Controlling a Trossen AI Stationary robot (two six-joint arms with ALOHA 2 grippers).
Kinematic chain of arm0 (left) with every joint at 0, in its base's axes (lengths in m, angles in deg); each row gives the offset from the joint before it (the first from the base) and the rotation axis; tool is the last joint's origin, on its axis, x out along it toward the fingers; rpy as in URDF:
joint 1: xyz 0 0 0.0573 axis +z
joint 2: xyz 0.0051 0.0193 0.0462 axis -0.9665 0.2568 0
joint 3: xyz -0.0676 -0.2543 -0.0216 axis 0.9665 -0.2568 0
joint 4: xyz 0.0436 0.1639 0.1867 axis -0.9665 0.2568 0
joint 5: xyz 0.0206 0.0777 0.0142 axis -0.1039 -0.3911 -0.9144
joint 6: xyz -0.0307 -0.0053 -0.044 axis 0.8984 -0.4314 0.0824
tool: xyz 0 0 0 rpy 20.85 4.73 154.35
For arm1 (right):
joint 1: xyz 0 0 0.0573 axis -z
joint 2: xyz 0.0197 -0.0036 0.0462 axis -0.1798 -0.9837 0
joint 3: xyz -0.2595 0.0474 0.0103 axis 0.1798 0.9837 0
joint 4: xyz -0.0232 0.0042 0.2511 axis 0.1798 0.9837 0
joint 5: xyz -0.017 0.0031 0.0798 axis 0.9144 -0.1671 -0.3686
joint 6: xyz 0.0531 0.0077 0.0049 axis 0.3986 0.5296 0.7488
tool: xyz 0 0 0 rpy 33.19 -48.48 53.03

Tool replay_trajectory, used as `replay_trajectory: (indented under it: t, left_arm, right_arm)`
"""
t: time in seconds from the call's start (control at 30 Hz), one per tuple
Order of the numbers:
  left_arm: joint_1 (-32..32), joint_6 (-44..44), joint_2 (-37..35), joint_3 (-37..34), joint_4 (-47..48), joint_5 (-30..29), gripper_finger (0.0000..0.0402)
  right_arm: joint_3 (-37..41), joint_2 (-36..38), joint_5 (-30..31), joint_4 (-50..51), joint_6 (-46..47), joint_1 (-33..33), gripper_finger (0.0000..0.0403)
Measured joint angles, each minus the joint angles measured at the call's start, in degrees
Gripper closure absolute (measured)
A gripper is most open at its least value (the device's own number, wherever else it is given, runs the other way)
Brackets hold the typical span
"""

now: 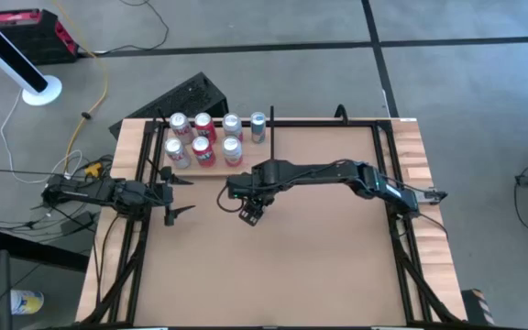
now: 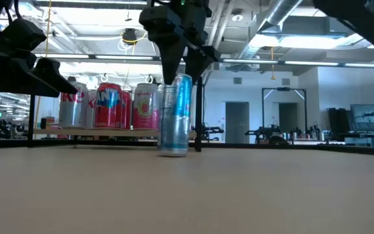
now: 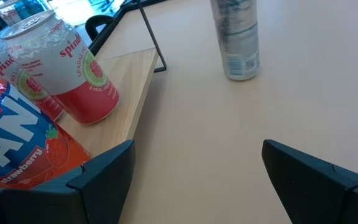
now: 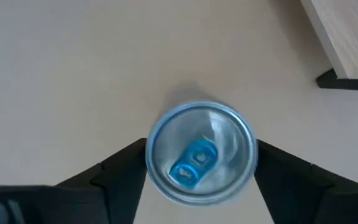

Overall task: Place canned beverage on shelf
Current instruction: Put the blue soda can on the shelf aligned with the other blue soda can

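From above, you see cans (image 1: 200, 137) crowding the shelf (image 1: 154, 151) at upper left. Your right gripper (image 1: 250, 209) hangs mid-frame. At table height, the blue can (image 2: 174, 116) stands on the table directly below it. The right wrist view shows the can top between spread fingers (image 4: 117, 177), not clamped. Your left gripper (image 1: 174, 192) waits open beside the shelf.

Eight cans in all: seven cans (image 1: 204, 151) stand clustered by the tabletop's rear edge, toward its left corner (four behind, three in front), and a single can (image 4: 201, 152) stands alone nearer the middle. One shelf (image 3: 135, 81).
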Motion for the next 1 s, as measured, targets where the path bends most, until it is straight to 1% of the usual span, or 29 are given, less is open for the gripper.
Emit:
replay_trajectory:
  t: [0.07, 0.17, 0.73, 0.87, 1.0]
  left_arm:
    - [0.0, 0.0, 0.0, 0.0, 0.0, 0.0, 0.0065]
    - [0.0, 0.0, 0.0, 0.0, 0.0, 0.0, 0.0065]
    - [0.0, 0.0, 0.0, 0.0, 0.0, 0.0, 0.0065]
    - [0.0, 0.0, 0.0, 0.0, 0.0, 0.0, 0.0065]
    - [0.0, 0.0, 0.0, 0.0, 0.0, 0.0, 0.0065]
  right_arm:
    - [0.0, 0.0, 0.0, -0.2, 0.0, 0.0, 0.0088]
    - [0.0, 0.0, 0.0, -0.3, 0.0, 0.0, 0.008]
    - [-0.5, 1.7, -0.5, 0.9, -2.4, 0.0, 0.0075]
    - [-0.2, 2.7, -0.5, 0.4, -4.9, 0.0, 0.0075]
    - [-0.4, 4.3, -0.4, -2.7, -10.5, 0.0, 0.0075]
